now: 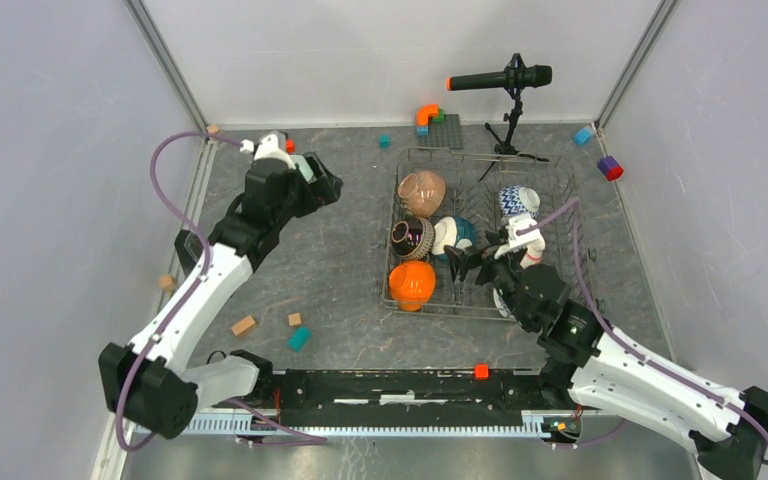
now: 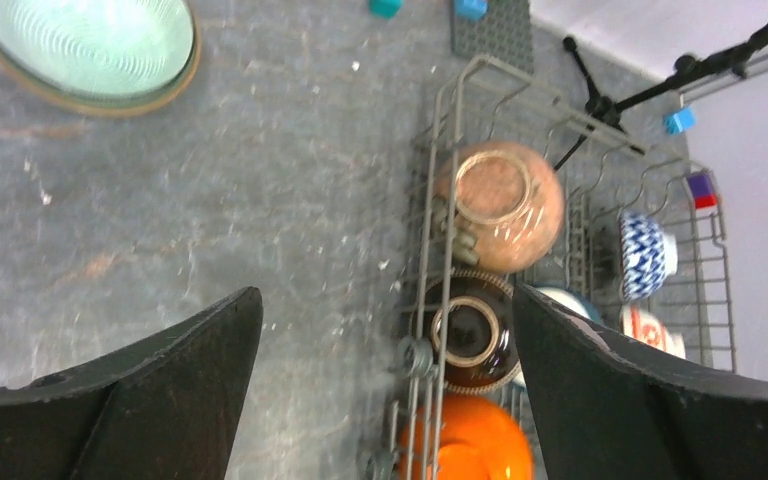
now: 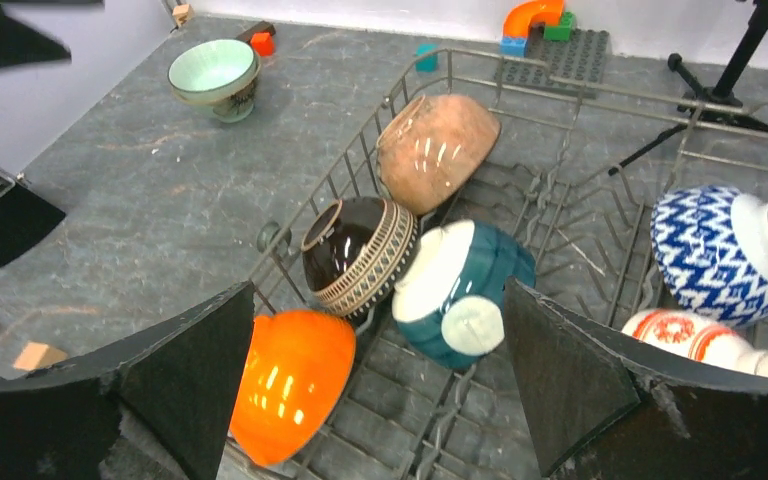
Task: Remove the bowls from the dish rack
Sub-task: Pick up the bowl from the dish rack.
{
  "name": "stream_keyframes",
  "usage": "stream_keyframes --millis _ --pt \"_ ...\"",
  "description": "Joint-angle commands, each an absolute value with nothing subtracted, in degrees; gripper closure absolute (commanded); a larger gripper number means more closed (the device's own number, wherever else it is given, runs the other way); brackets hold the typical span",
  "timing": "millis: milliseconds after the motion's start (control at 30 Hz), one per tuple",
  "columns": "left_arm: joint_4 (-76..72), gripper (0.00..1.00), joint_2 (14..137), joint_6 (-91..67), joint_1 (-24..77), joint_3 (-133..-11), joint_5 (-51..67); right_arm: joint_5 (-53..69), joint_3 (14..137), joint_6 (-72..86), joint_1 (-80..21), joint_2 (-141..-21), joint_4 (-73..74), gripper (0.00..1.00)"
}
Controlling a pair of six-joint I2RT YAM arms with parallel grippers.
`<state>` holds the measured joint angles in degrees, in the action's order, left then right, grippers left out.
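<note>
A robotics lab cell was suggested: the grey table (image 1: 350, 250) was enclosed by plain white panels (image 1: 380, 50), and a microphone (image 1: 500, 78) was mounted at the far edge.

White-shelled left arm (image 1: 200, 285), right arm (image 1: 650, 385), black joints (image 1: 150, 395), purple cable (image 1: 155, 170) behind left gripper (image 1: 330, 185), second purple cable (image 1: 574, 240) behind right gripper (image 1: 460, 265), black wedge-shaped fingers (image 3: 185, 385)
</note>
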<state>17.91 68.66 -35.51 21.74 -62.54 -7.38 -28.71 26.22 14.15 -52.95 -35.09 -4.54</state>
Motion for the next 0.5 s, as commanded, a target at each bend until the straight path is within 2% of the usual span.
stream_keyframes --millis 0,233,400,467 --pt "16.4 0.00 61.8 -38.1 21.3 -55.8 -2.1 -27.1 34.8 14.2 -50.6 -41.3 -3.6 0.02" --pt "9.9 0.00 54.9 -46.1 21.4 -43.5 3.1 -12.2 34.1 20.1 -39.4 -46.5 -4.3 0.02" --pt "10.1 0.00 56.1 -46.7 21.4 -44.7 7.9 1.5 23.9 22.0 -38.4 -42.8 -11.4 0.02" --pt "9.0 0.00 56.6 -47.9 21.2 -44.0 9.3 3.4 19.8 23.3 -38.4 -39.9 -14.0 0.03"
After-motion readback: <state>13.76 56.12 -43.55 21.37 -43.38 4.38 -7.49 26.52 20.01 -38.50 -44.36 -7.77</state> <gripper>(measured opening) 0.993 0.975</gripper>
